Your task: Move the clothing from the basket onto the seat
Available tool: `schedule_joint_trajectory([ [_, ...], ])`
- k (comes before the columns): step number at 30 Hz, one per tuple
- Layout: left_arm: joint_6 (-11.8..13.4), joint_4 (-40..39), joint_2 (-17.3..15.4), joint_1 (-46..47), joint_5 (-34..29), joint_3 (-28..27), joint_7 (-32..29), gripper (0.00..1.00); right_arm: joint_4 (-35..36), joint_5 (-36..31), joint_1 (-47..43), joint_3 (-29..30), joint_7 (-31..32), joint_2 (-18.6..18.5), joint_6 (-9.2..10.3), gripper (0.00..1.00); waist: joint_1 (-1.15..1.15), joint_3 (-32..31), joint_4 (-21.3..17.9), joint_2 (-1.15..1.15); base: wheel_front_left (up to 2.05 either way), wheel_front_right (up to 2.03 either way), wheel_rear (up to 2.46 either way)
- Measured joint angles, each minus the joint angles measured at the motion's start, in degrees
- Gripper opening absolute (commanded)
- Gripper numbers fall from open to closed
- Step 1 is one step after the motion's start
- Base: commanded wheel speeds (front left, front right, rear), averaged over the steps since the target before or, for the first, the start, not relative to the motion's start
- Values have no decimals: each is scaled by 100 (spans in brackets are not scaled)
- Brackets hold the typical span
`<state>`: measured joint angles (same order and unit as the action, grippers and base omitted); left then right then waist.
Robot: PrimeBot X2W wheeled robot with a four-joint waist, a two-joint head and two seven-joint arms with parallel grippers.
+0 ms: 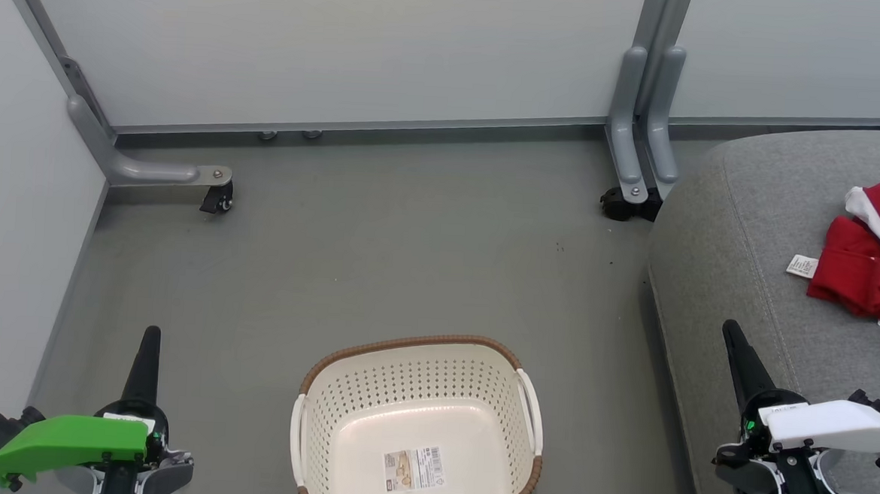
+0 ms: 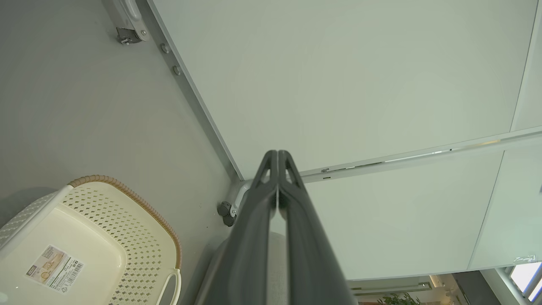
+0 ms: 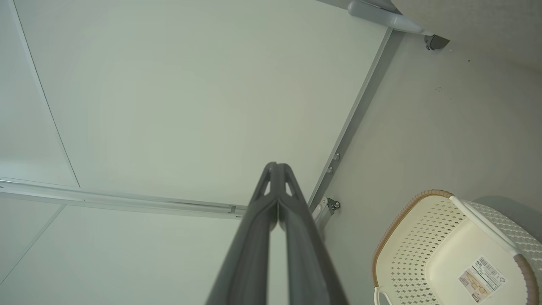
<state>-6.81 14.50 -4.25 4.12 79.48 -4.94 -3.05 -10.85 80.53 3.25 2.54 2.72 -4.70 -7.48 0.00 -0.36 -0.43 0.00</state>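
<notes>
Grey floor point(image 1: 379, 259), basket point(image 1: 412, 343) — head view: clothing point(image 1: 861, 261) on the seat point(image 1: 741, 240); wrist views: left gripper point(image 2: 277, 156), right gripper point(image 3: 277, 169) (both pinched closed)

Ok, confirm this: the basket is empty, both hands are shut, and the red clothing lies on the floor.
One thing is wrong: the clothing lies on the seat instead, as the head view shows. The rest stands: the basket is empty, and the left hand and right hand are shut.

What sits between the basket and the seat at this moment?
Nothing stands there: the head view shows a bare strip of grey floor separating the basket from the seat.
</notes>
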Motion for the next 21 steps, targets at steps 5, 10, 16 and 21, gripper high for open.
schedule_joint_trajectory([
  [5,-19,-4,18,10,229,-26,-58,0,-52,222,58,29,30,1,-1,0,0,8,6,0,0,0,0],
  [10,-24,-12,41,54,424,-48,-124,0,-102,447,76,54,58,4,0,0,0,17,13,0,0,0,0],
  [16,-26,-20,76,71,648,-74,-191,0,-163,701,124,83,100,11,0,0,0,26,21,0,0,0,0],
  [21,-32,-27,98,126,846,-99,-242,0,-201,901,179,110,126,15,-1,0,0,35,28,0,0,0,0],
])
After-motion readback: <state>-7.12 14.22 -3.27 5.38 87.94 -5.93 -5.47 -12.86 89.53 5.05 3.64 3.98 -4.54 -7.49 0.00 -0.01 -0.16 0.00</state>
